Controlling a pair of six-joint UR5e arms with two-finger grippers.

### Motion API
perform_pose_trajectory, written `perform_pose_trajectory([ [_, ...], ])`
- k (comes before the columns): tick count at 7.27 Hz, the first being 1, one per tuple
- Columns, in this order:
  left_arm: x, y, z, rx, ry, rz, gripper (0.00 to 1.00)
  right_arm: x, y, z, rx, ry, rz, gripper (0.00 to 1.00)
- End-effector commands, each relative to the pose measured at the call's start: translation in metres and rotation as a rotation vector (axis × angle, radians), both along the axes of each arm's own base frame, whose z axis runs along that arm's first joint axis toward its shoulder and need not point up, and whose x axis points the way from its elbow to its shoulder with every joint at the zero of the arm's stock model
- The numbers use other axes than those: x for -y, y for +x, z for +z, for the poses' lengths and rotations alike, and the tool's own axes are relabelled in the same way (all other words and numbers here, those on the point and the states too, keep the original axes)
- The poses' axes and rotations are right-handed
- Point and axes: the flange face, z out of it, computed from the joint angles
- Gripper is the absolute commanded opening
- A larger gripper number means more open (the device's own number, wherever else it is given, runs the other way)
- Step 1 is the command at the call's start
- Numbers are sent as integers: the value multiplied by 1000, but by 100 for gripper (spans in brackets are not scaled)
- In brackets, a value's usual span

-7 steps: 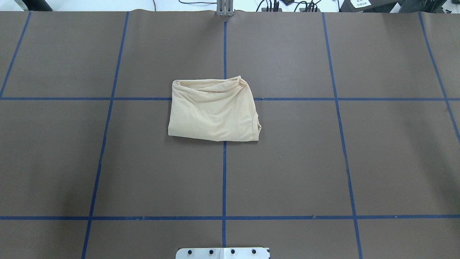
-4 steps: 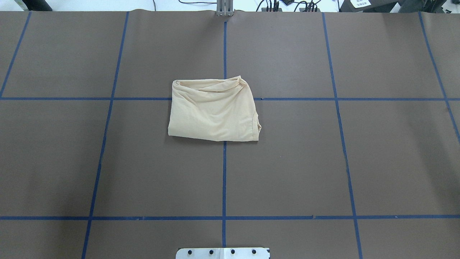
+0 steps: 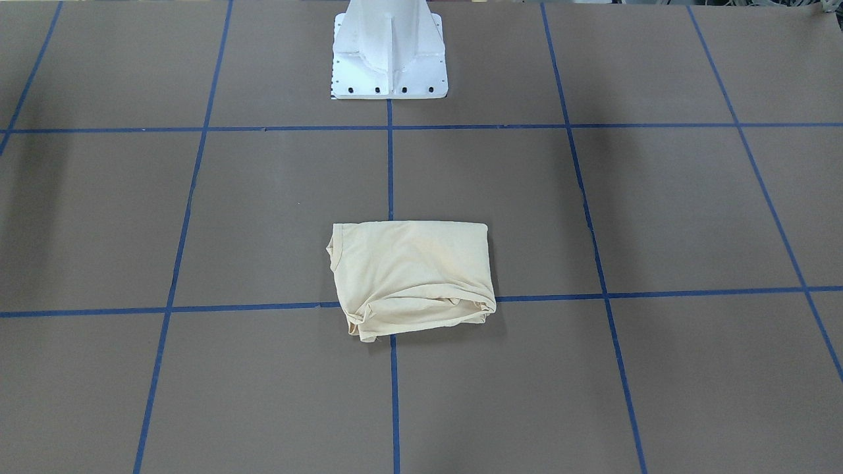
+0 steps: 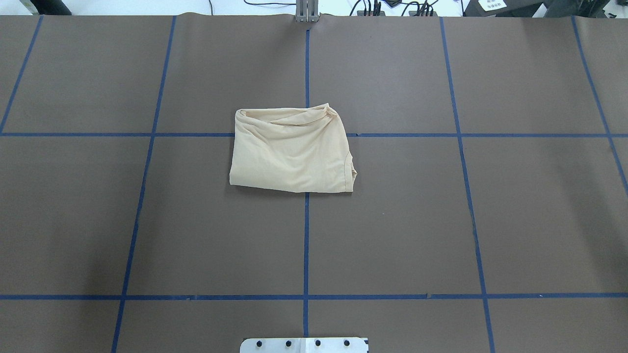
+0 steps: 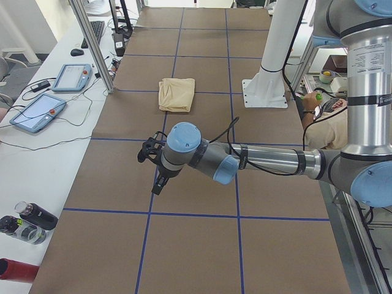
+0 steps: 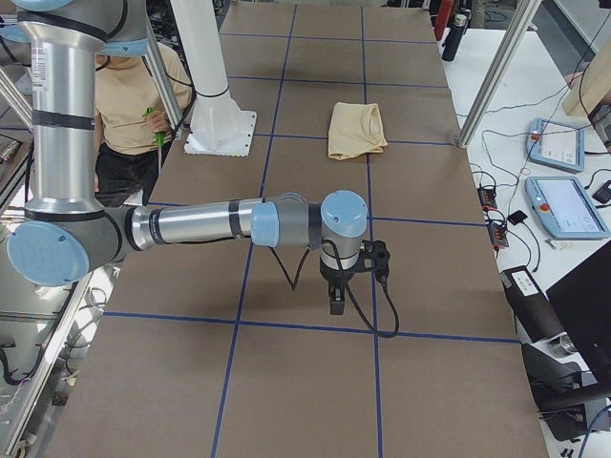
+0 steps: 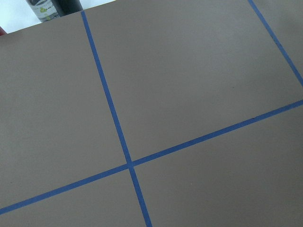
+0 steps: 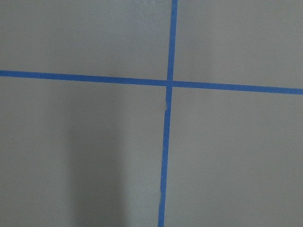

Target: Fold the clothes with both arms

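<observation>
The clothes are one pale cream-yellow shirt (image 4: 292, 149), folded into a compact rectangle on the brown table's centre line, with bunched folds along its far edge (image 3: 411, 276). No print shows. It also appears small in the side views (image 5: 176, 95) (image 6: 356, 131). Neither arm touches it. The left arm (image 5: 263, 160) reaches well above the table's left end, its gripper (image 5: 158, 184) pointing down. The right arm (image 6: 191, 226) does the same at the right end with its gripper (image 6: 337, 301). I cannot tell whether either gripper is open or shut. Both wrist views show only brown surface with blue tape.
The white pedestal base (image 3: 390, 59) stands at the robot side of the table. A person (image 6: 124, 95) sits behind it. Touch pendants (image 5: 37, 112) (image 6: 563, 205), cables, bottles (image 5: 24, 220) and metal posts (image 5: 92, 43) line the far edge. Blue tape (image 4: 306, 235) grids the table.
</observation>
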Motion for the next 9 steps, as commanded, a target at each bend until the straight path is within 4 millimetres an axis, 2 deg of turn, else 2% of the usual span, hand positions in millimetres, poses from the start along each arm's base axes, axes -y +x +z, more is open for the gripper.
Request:
perform_pose_trajectory([
  [1, 2, 0, 10, -6, -40, -21, 100, 4, -20, 0, 7, -4, -39, 100],
  [2, 2, 0, 10, -14, -57, -35, 100, 0, -22, 4, 35, -18, -41, 100],
  [3, 2, 0, 11, -15, -63, -38, 100, -1, -26, -2, 96, -12, -49, 100],
  [9, 2, 0, 2, -23, -44, -35, 100, -4, -26, -5, 98, -11, -45, 100],
])
